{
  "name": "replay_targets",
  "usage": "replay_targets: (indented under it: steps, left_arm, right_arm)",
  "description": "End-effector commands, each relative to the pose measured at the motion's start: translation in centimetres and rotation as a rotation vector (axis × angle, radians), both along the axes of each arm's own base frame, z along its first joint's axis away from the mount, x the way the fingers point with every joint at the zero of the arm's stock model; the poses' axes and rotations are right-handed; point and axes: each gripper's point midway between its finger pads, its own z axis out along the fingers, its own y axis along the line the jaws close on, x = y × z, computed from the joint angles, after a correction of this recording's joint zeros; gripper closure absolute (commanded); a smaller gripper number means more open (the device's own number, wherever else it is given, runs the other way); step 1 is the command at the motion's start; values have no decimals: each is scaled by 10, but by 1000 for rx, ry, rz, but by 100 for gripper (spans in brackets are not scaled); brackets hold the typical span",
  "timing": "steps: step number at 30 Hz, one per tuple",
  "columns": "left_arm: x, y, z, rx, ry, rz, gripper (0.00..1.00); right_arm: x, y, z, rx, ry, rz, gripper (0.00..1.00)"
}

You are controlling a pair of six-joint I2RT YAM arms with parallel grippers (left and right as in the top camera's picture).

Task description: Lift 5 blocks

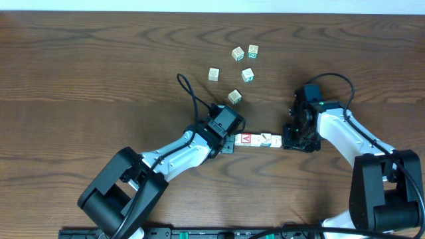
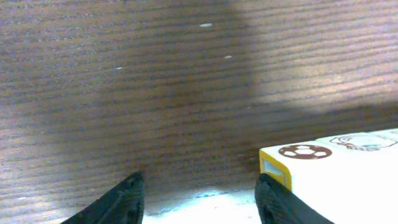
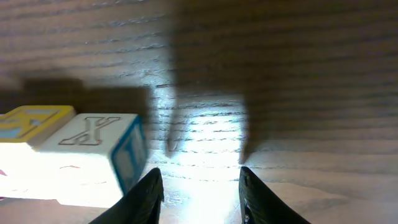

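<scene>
Overhead: block row [image 1: 259,139] lies left-right on the counter [image 1: 80,79], left tool [image 2: 200,182] at its left end, right tool [image 3: 199,172] at its right. Both are spread, pinching nothing.

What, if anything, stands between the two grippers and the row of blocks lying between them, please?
Nothing visible does. The left gripper sits at one end of the row of blocks and the right gripper at the other end. Only bare table shows between each one's open fingers.
</scene>
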Motion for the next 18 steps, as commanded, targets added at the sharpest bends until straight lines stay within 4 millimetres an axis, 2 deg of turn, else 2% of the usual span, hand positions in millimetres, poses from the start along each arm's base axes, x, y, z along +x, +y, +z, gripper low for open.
replay_targets:
  steps: [1,7,12,15,18]
  left_arm:
    - [2,6,-2,42,-9,12,40]
    - [7,31,-3,169,-56,56,38]
    - [13,48,-2,227,-75,91,38]
    - [19,58,-1,234,-76,123,38]
    - [31,76,2,241,-82,176,38]
  right_arm:
    - [6,-1,2,0,-14,32,62]
    - [7,-3,2,-16,-18,35,62]
    - [10,-21,1,-117,-33,34,61]
    - [19,-30,2,-174,-68,31,58]
    - [37,-27,5,-164,-141,26,52]
